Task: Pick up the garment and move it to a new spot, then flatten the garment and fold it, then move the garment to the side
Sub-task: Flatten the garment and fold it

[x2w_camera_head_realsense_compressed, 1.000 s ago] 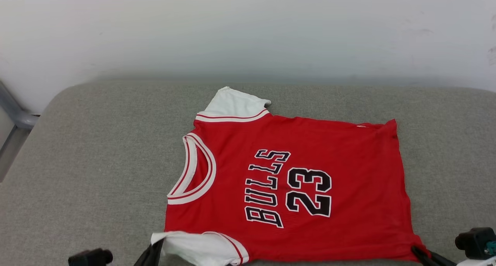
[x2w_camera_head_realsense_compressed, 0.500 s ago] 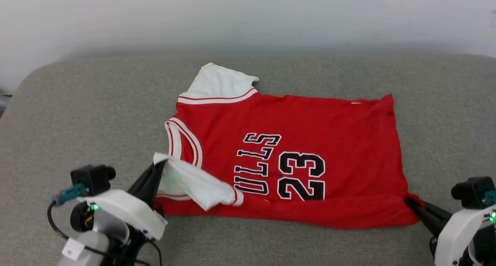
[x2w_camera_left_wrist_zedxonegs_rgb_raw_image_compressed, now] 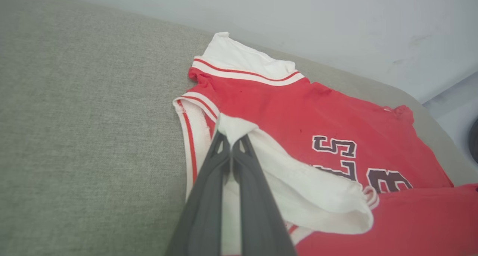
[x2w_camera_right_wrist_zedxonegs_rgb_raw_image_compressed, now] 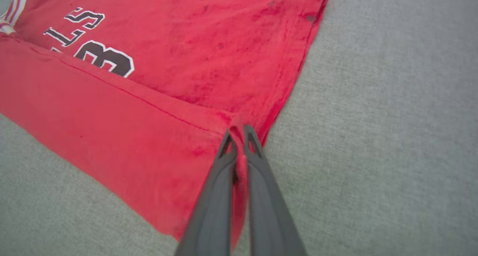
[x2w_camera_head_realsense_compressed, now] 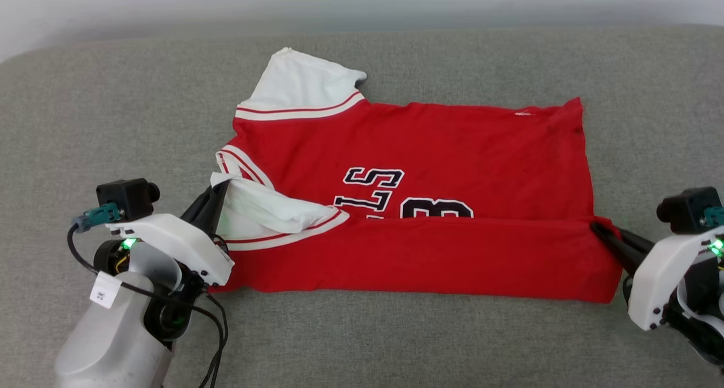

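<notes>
The garment [x2w_camera_head_realsense_compressed: 430, 145], a red jersey with white sleeves and black lettering, lies across the grey cushion with its near long edge lifted and folded over the front, covering the lower half of the lettering. My left gripper [x2w_camera_head_realsense_compressed: 222, 184] is shut on the near white sleeve [x2w_camera_left_wrist_zedxonegs_rgb_raw_image_compressed: 239, 127], which drapes back over the chest. At the opposite end my right gripper [x2w_camera_head_realsense_compressed: 595, 226] is shut on the near hem corner [x2w_camera_right_wrist_zedxonegs_rgb_raw_image_compressed: 239, 131] of the red cloth. The far white sleeve [x2w_camera_head_realsense_compressed: 300, 85] lies flat beyond the collar [x2w_camera_head_realsense_compressed: 240, 164].
The grey fabric cushion [x2w_camera_head_realsense_compressed: 113, 111] runs under everything, with a pale wall behind it. Bare cushion lies on both sides of the garment and in front of it [x2w_camera_head_realsense_compressed: 396, 343].
Both grippers have carried the near edge of the garment away from me, folding it over the front; more of the lettering and number is now covered. The head camera has also tilted down.
</notes>
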### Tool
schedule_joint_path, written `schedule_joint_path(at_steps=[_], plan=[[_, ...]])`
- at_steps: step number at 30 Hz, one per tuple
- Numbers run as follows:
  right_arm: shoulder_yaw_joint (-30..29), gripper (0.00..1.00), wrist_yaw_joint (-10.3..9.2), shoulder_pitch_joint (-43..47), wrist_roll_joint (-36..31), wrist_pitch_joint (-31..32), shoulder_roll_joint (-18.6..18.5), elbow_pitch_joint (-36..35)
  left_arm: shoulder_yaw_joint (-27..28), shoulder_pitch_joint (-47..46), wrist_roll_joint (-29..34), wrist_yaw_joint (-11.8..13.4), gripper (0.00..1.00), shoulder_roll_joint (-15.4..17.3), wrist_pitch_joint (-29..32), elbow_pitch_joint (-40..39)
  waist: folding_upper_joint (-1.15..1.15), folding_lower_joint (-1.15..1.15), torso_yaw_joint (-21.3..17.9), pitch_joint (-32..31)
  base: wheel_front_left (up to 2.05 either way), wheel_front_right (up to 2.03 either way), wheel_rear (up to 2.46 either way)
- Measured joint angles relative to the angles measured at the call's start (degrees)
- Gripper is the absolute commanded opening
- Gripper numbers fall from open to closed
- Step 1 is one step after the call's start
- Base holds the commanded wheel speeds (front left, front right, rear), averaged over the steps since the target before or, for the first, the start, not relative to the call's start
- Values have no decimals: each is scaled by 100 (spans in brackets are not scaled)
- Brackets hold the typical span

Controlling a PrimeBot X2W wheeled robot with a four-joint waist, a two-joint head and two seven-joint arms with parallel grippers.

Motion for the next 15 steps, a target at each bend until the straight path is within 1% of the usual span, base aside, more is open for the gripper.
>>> schedule_joint_path(at_steps=[9, 15], plan=[[528, 0, 0, -611, -22, -107, 174, 836, -263, -408, 26, -154, 0, -133, -119, 1129, 0, -1, 1, 275, 0, 0, 0], [823, 0, 0, -828, 2, -326, 282, 1201, -464, -578, -10, -198, 0, -183, -297, 1595, 0, -1, -1, 273, 0, 0, 0]])
